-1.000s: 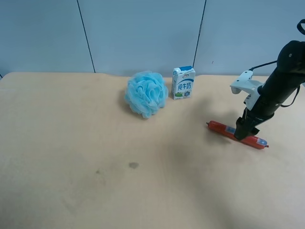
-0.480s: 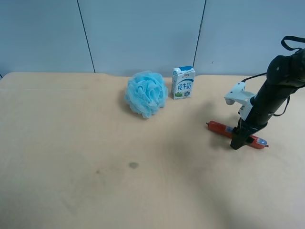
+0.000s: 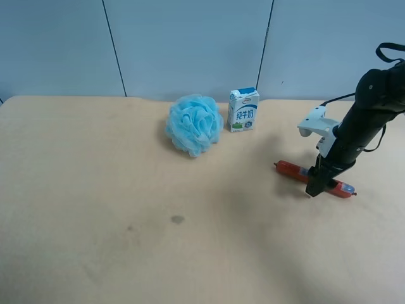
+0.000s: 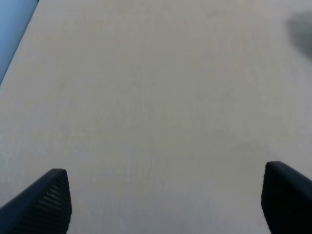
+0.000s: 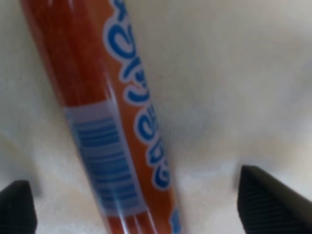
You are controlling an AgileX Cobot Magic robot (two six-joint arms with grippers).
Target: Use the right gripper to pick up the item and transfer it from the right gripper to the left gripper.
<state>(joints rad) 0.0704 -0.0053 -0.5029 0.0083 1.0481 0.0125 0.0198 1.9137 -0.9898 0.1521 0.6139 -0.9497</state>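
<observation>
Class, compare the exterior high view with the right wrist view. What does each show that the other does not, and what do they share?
Only the exterior high view shows the blue bath pouf, the milk carton beside it, and the arm above the gripper. Only the right wrist view shows the barcode and blue lettering on the wrapper, close up. Both show the red sausage lying on the table with the right gripper down over it. The wrist view shows it open, with a fingertip on each side.

Lab-type setup: bare tabletop (image 3: 95, 221) w/ blue partition panels (image 3: 190, 44).
</observation>
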